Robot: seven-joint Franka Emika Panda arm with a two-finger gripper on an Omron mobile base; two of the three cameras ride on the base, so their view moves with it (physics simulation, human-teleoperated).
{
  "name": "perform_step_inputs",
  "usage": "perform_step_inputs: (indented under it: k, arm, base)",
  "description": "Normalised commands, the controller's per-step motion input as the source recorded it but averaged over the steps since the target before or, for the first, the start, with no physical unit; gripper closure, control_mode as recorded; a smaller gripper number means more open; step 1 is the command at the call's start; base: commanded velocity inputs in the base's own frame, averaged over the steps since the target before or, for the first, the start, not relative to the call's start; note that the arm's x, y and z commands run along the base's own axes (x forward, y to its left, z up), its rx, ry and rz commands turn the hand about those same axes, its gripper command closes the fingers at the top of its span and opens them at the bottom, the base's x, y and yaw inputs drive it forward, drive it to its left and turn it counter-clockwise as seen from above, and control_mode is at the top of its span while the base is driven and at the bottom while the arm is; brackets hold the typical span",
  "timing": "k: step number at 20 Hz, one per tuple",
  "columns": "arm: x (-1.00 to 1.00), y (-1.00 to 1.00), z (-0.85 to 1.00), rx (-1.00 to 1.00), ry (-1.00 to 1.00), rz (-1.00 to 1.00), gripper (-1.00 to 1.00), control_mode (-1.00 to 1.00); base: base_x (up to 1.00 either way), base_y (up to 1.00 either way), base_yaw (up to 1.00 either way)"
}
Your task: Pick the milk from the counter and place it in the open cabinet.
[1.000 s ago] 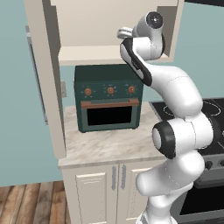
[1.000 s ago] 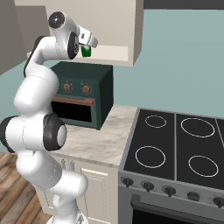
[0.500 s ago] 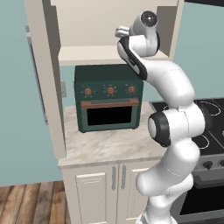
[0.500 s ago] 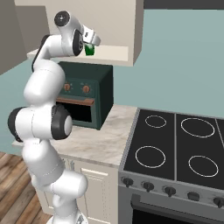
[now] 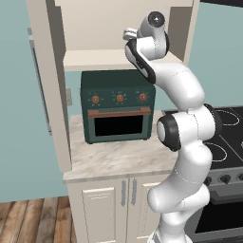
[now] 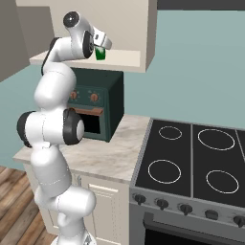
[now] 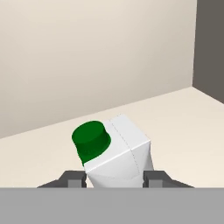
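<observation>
Gripping small white milk carton w/ green cap (image 7: pixel 114 153), two-finger gripper (image 7: pixel 114 180) was closed on its sides, cap fwd. Carton sat tilted, likely to clear shelf edge. Cream wall cabinet's bare shelf (image 7: pixel 175 127) lay just beneath and ahead.

I see a dark green oven (image 5: pixel 117 113) on a small marble top (image 5: pixel 118 159), a black stove (image 6: pixel 191 162) beside it, wood floor (image 5: pixel 33 220) below.

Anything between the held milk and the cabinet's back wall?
Nothing. In the hand view, past the milk clamped between the fingers, only bare shelf runs to the cabinet back wall.
</observation>
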Motion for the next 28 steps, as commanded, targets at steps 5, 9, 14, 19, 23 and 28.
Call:
perform_step_inputs:
  k: [5,9,14,19,23,28]
  arm:
    - [0.14,0.0,-0.1,0.0,0.0,0.0,1.0,-1.0]
    - [0.16,0.0,-0.02,0.0,0.0,0.0,1.0,-1.0]
    - [0.03,-0.01,0.0,0.0,0.0,0.0,1.0,-1.0]
    - [0.0,0.0,0.0,0.0,0.0,0.0,-1.0,-1.0]
    - [0.0,0.0,0.0,0.0,0.0,0.0,-1.0,-1.0]
    - [0.0,0.0,0.0,0.0,0.0,0.0,-1.0,-1.0]
  base:
    - [0.0,0.0,0.0]
    - [0.0,0.0,0.0]
    - [0.0,0.0,0.0]
    - [0.0,0.0,0.0]
    - [0.0,0.0,0.0]
    - [0.0,0.0,0.0]
